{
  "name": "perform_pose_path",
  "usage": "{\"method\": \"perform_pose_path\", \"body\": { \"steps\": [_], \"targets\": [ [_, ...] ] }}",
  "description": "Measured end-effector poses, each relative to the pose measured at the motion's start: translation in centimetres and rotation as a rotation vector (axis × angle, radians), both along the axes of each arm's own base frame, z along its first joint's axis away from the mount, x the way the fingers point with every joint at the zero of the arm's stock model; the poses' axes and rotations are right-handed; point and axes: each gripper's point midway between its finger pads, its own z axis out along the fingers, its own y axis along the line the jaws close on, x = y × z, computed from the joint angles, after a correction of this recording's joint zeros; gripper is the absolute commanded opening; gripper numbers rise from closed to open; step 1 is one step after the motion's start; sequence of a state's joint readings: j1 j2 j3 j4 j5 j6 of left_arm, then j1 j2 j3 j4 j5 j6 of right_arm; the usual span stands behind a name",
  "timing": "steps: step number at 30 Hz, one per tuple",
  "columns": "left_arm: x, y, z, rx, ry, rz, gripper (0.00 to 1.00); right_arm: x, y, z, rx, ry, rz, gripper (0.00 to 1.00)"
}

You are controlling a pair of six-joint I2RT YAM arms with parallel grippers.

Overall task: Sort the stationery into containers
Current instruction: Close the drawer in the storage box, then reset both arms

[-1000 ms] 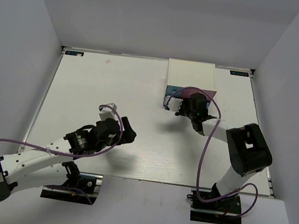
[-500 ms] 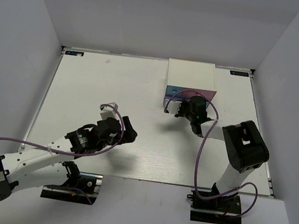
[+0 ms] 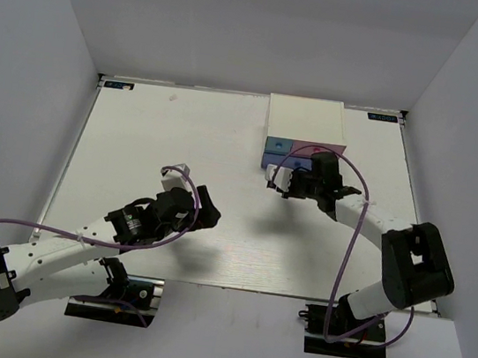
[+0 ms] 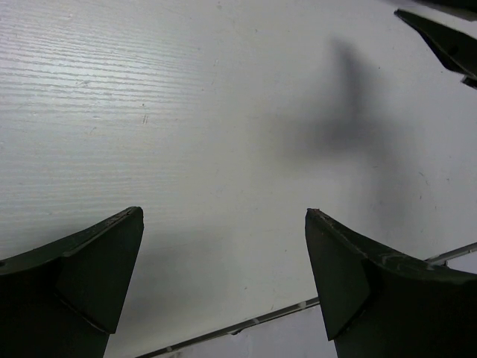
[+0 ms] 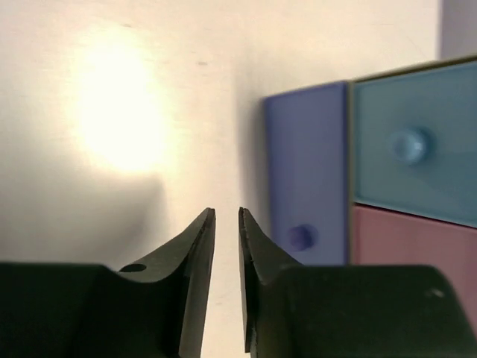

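The white-topped mini cabinet (image 3: 305,117) stands at the back of the table, with blue drawers (image 3: 276,152) and a pink drawer (image 3: 325,148) on its front. In the top view the lower blue drawer looks pulled out a little. The right wrist view shows a periwinkle drawer (image 5: 305,179), a teal drawer (image 5: 417,149) and a pink drawer (image 5: 410,239), the first two with a round knob. My right gripper (image 3: 280,179) hangs just in front of the blue drawers, its jaws (image 5: 227,216) nearly together and empty. My left gripper (image 3: 208,211) is open and empty over bare table (image 4: 222,216). No markers, pen or round piece are in view.
White walls enclose the table on three sides. The near table edge with its metal strip (image 4: 246,324) lies just past my left fingers. Purple cables loop over both arms. The right arm's elbow (image 3: 419,262) sits at the right near side.
My right gripper has drawn back from the cabinet front, uncovering the drawers, and its elbow has swung right and toward the near edge. The left arm has hardly moved.
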State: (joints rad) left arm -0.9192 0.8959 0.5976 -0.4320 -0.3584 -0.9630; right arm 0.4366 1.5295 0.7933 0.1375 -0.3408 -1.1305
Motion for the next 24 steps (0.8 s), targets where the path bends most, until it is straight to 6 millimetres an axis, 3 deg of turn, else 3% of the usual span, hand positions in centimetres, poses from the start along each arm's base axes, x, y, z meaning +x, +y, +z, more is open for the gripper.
{"method": "perform_pose_path", "body": {
  "steps": [8, 14, 19, 22, 24],
  "targets": [
    [0.3, -0.4, 0.6, -0.024, -0.019, -0.001, 0.99, -4.5, -0.2, 0.4, 0.047, 0.235, -0.008, 0.34],
    [0.6, -0.8, 1.1, -0.043, -0.036, -0.008, 0.99, -3.2, -0.3, 2.2, 0.075, 0.268, -0.108, 0.30],
    [0.6, -0.9, 1.2, -0.045, -0.042, -0.011, 0.99, -1.1, -1.3, 0.4, 0.040, 0.318, -0.225, 0.09],
    [0.5, -0.8, 1.6, -0.055, -0.051, -0.011, 0.99, -1.5, -1.7, 0.2, 0.052, 0.372, -0.237, 0.09],
    [0.5, -0.7, 2.1, -0.067, -0.061, -0.009, 0.99, -1.9, -1.5, 0.9, 0.080, 0.396, -0.236, 0.16]
  ]
}}
